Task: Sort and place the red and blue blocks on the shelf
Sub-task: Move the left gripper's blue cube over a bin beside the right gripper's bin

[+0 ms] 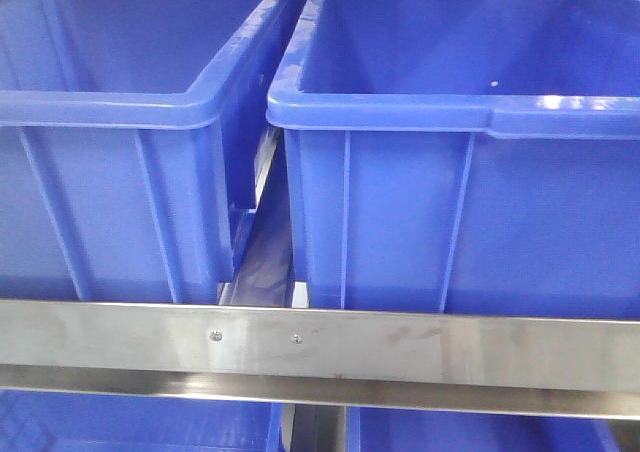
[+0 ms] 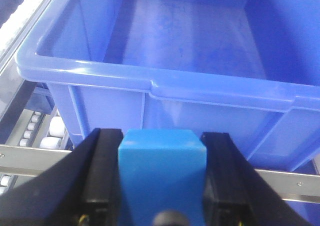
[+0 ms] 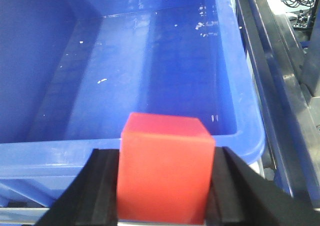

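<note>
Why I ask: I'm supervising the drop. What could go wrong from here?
1. The blue block, held in the left gripper, sits before the blue bin's front wall, seemingly below its rim; releasing now would likely drop it onto the shelf rail or rollers.
2. The red block in the right gripper is at the near rim of the speckled bin; an early release might bounce it off.

**Upper level.** Two large blue plastic bins stand side by side with open tops: left bin (image 1: 110,112) and right bin (image 1: 450,122), a narrow gap between them. Both have thick rolled rims and ribbed near walls. White flecks (image 3: 202,23) dot the right bin's interior.

**Lower level.** Lower left bin (image 1: 130,427) and lower right bin (image 1: 480,434), both blue, are only partly visible.
</note>
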